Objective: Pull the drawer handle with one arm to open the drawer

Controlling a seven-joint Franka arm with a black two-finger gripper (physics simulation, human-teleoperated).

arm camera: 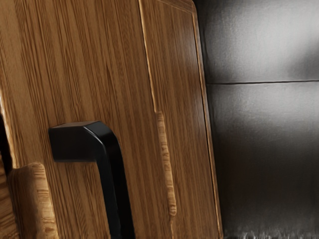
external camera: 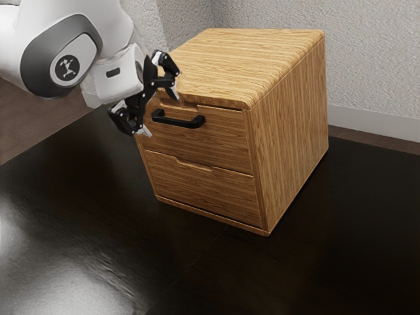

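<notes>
My claw (external camera: 147, 95) has its 2 fingers apart, turned one above the other, just beside the arm-side end of the black handle (external camera: 178, 120), I think to take the bar between them. The top drawer (external camera: 216, 141) is not yet open.

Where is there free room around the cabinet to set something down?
The dark glossy tabletop lies bare in front of the light wooden two-drawer cabinet and at the exterior view's right. Its flat top is bare too. Crowded: the black bar handle, beside the black claw.
</notes>
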